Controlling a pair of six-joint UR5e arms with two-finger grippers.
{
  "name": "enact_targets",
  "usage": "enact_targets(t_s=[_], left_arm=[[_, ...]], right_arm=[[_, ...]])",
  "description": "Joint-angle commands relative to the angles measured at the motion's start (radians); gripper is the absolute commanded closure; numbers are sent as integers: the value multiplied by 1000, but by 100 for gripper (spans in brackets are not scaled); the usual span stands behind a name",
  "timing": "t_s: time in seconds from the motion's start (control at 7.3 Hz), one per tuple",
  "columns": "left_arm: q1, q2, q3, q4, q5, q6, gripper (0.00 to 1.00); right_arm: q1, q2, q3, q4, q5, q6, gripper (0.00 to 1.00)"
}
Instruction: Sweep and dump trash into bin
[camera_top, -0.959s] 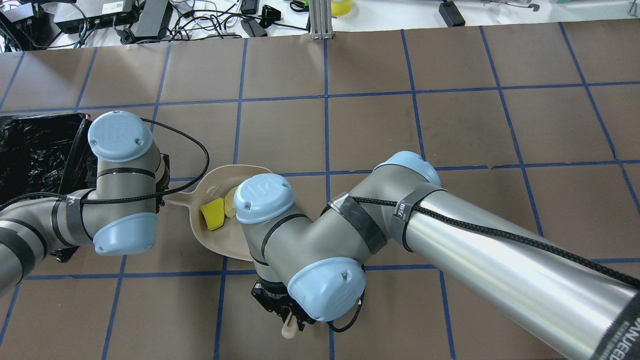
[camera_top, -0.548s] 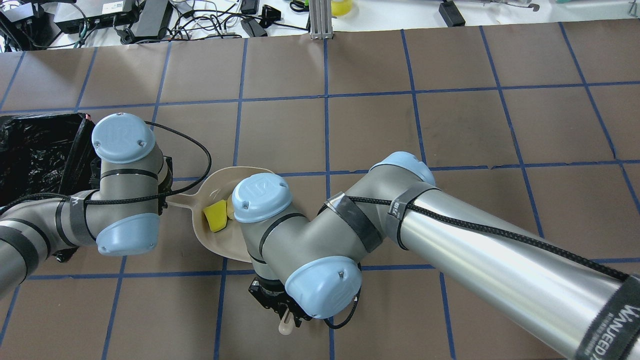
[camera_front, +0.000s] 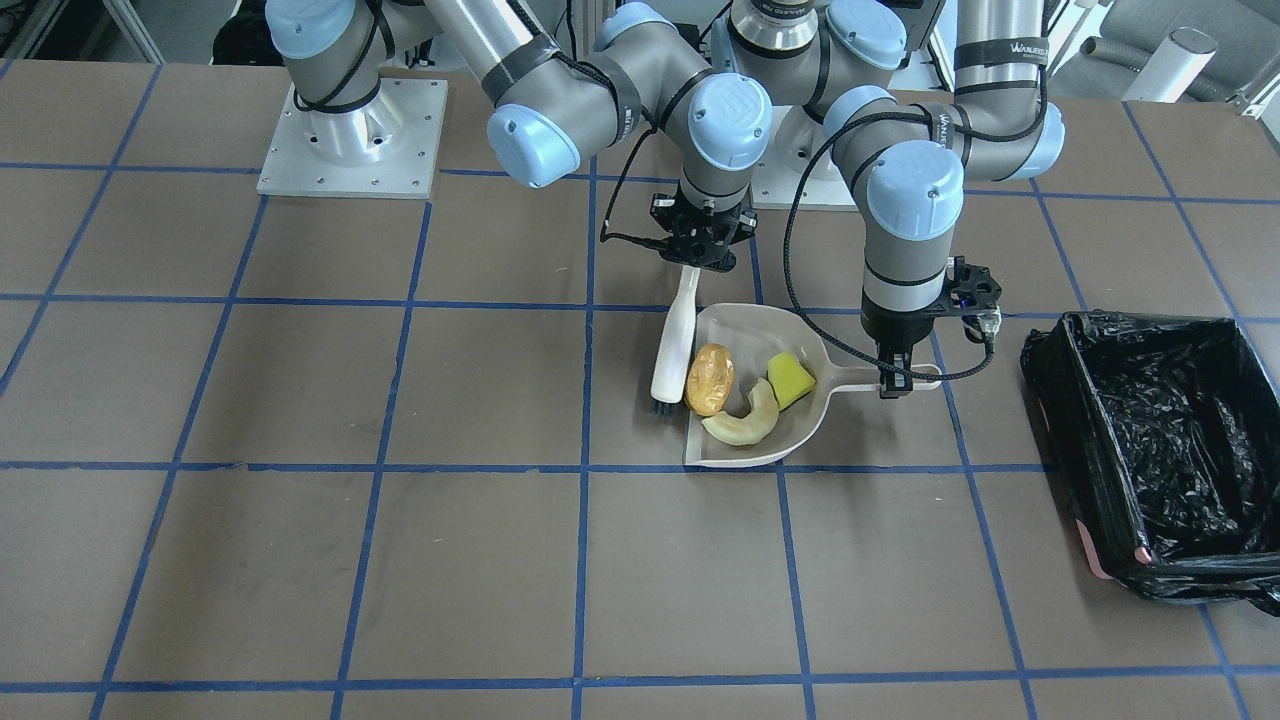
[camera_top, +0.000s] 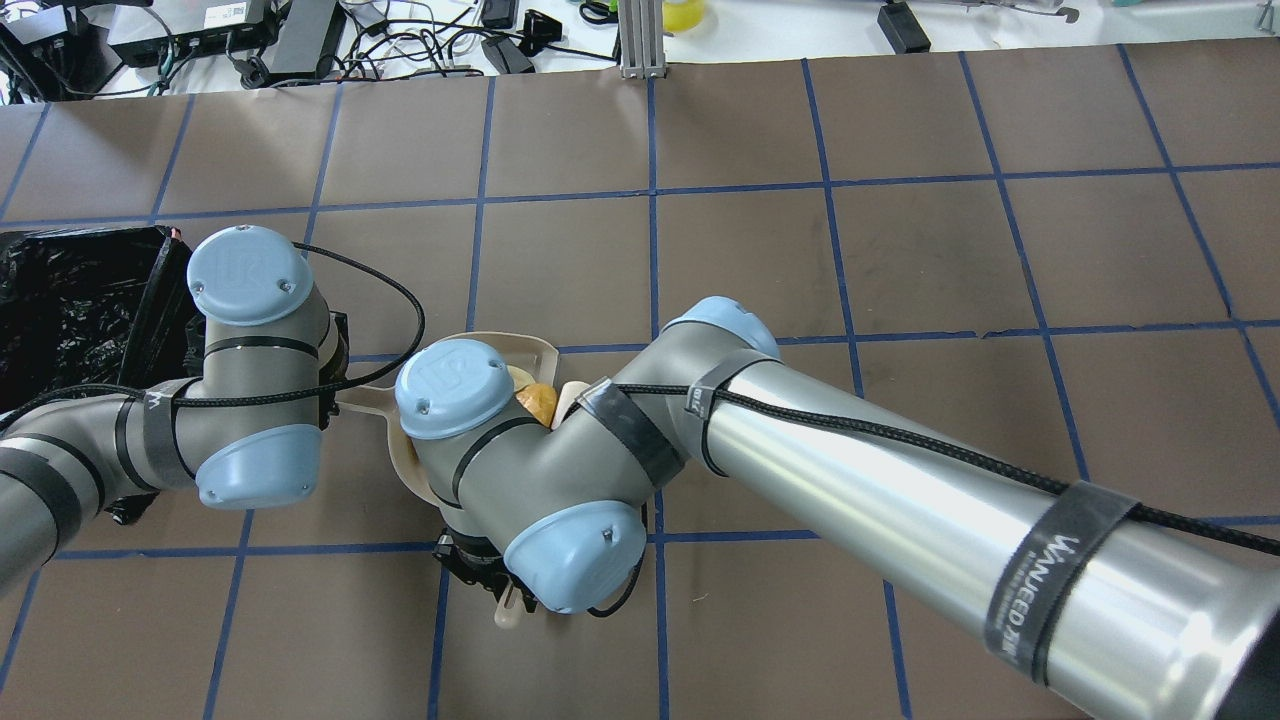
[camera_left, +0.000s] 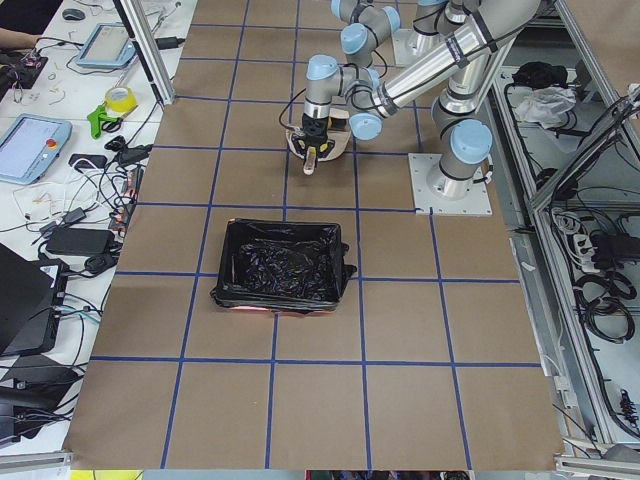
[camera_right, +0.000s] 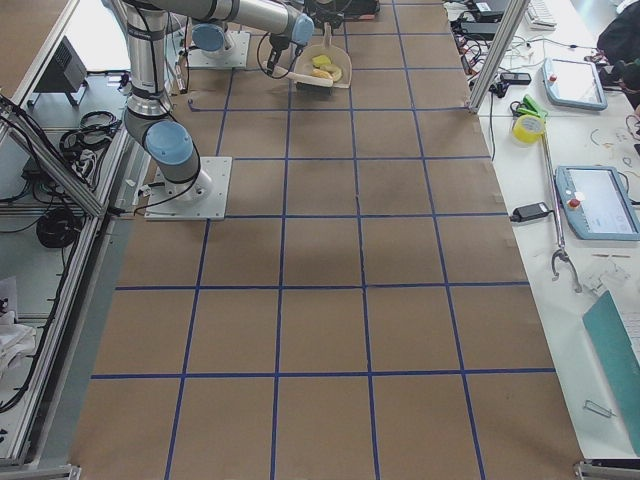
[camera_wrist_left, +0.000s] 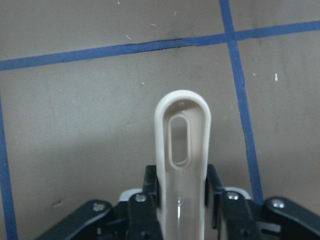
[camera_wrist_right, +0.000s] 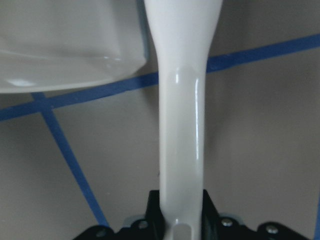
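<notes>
The beige dustpan (camera_front: 790, 445) is held over the table. In it are the golden-brown potato-like lump (camera_front: 709, 379) at its open mouth, the pale crescent slice (camera_front: 745, 422) and the yellow-green wedge (camera_front: 790, 380). My left gripper (camera_front: 893, 385) is shut on the dustpan handle (camera_wrist_left: 181, 145). My right gripper (camera_front: 700, 255) is shut on the white brush (camera_front: 673, 345), whose bristles stand beside the lump. The brush handle also shows in the right wrist view (camera_wrist_right: 181, 125). The black-lined pink bin (camera_front: 1150, 440) stands apart, beyond the left gripper. Overhead, only the lump (camera_top: 540, 400) shows.
Overhead, the bin (camera_top: 70, 300) sits at the table's left edge, close to my left arm's wrist. My right arm covers most of the dustpan (camera_top: 500, 340) there. Cables and electronics (camera_top: 300, 40) lie beyond the far table edge.
My right arm has swung to the left in the overhead view, taking the brush toward the pan. The lump now shows at the pan's mouth; the wedge is covered. The left arm has stayed put.
</notes>
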Motion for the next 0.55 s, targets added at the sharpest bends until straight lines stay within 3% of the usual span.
enact_targets(t_s=[0.0, 0.41], left_arm=[[2, 1, 4, 0, 1, 3, 100], [0, -1, 4, 0, -2, 2, 100]], right_arm=[[20, 72, -95, -24, -1, -22, 98], [18, 71, -114, 0, -14, -50, 98]])
